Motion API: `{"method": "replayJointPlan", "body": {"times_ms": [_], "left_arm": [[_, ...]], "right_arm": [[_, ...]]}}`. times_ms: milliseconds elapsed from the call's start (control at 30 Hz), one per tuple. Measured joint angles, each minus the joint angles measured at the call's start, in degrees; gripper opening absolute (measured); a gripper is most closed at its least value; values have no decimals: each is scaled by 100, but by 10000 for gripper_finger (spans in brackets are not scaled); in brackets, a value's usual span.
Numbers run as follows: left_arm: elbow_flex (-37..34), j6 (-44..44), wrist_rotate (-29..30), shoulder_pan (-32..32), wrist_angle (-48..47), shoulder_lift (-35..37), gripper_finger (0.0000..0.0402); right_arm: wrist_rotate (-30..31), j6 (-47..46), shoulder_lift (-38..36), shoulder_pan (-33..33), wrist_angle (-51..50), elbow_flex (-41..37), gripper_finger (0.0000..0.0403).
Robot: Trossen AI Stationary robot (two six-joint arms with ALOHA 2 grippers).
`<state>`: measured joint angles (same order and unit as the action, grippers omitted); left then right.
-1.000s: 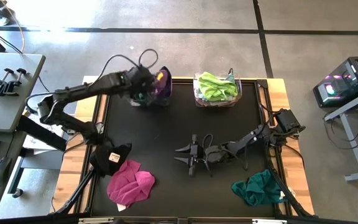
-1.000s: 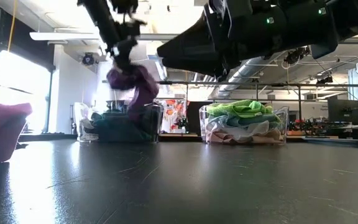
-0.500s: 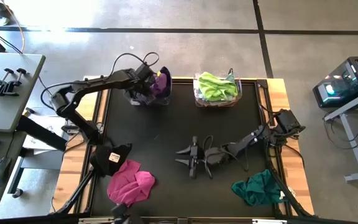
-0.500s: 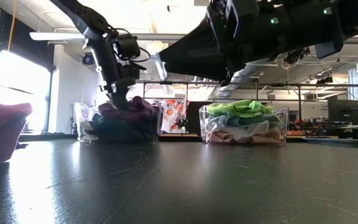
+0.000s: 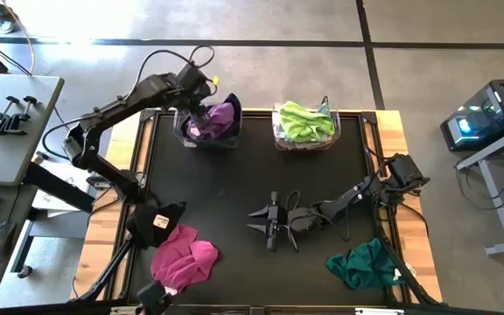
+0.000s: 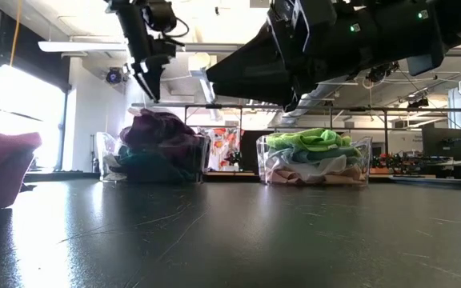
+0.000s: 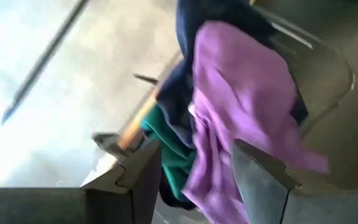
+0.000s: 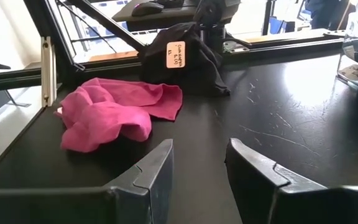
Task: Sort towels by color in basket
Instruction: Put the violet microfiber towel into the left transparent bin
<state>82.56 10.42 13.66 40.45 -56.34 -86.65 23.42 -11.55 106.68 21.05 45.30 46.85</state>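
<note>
Black tabletop (image 5: 234, 192) with wood side rails. Directly on it: two clear bins at the far edge, left bin (image 5: 206, 131) holding dark towels with a purple one on top, right bin (image 5: 304, 127) topped with lime green. Near edge: black towel (image 5: 157, 219) touching magenta towel (image 5: 184, 259) at left, teal towel (image 5: 363, 264) at right.

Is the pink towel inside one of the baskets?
No, the pink towel lies loose on the black table, far from both baskets at the back edge.
</note>
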Motion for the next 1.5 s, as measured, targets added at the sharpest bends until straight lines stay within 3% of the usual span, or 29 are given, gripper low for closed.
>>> {"method": "replayJointPlan", "body": {"times_ms": [133, 267, 400, 500, 700, 833, 1033, 1233, 1500], "left_arm": [[-24, 496, -37, 0, 516, -21, 181], [-418, 593, -980, -2, 1433, -169, 166], [-969, -8, -738, -4, 2475, -481, 135], [-1278, -57, -684, 36, 2755, -851, 108], [-1433, 87, -735, 59, 2708, -1719, 63], [-1353, 316, -698, 54, 2698, -1880, 44], [-845, 327, -657, -10, 2018, -1348, 42], [-447, 317, -668, -157, 1037, -698, 64], [-561, -72, -824, -190, -170, -249, 65]], "right_arm": [[0, 0, 2, -1, -4, 0, 138], [0, 0, 0, -1, -9, 0, 138], [0, -4, 0, -1, -36, 0, 138], [1, -80, 0, -1, -115, 0, 138], [0, -149, 0, -25, -179, -2, 138], [21, -151, 0, -42, -178, -2, 138], [37, -166, 0, -42, -174, -2, 138], [40, -155, 0, -42, -177, -2, 138], [44, -214, 0, -14, -177, -2, 138]]}}
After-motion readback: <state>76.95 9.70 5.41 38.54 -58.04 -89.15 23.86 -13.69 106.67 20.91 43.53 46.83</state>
